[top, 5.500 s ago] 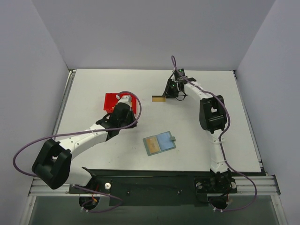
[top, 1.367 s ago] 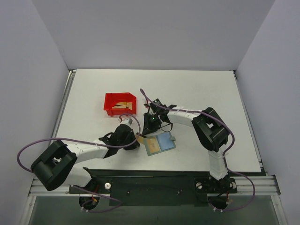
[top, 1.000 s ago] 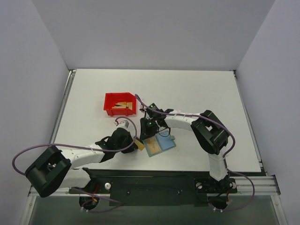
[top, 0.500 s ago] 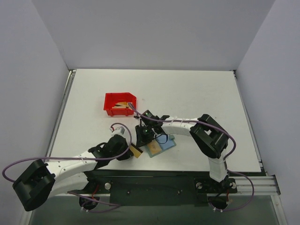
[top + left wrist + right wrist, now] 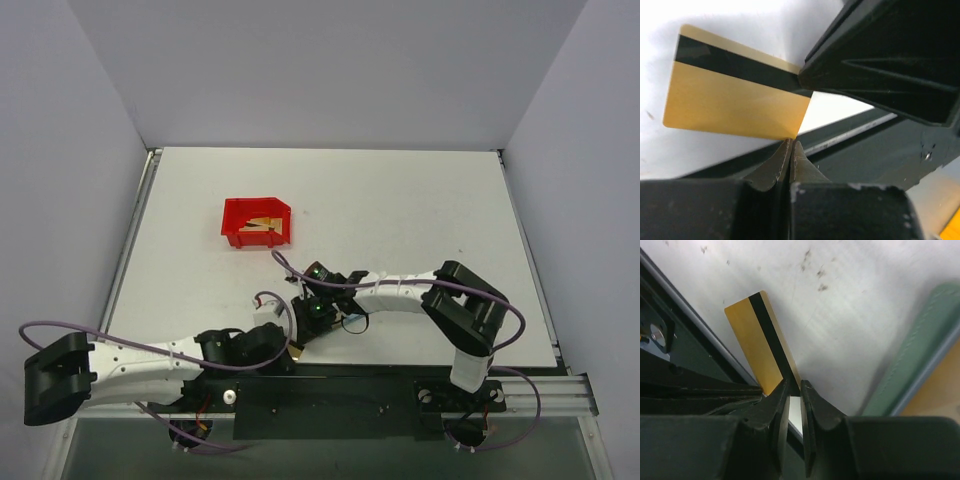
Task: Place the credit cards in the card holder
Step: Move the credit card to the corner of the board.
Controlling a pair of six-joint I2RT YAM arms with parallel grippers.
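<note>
Tools: left gripper shut and empty at corner of credit card; right gripper narrow, clamping same card's stripe end, likely handover. At 3 o'clock, card holder, open, second card inside. At 11 o'clock, red bin holds spare cards. Task partly done.

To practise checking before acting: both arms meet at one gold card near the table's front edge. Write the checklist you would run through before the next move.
1. Right gripper closed on the card: ok, it pinches the striped end.
2. Left gripper grip: not ok, its shut fingertips only touch a corner.
3. One holder only: ok, only the right gripper holds the card.
4. Wallet pocket open and free: cannot tell, only its green edge shows.
5. Spare cards in the bin: ok, they lie inside.
</note>
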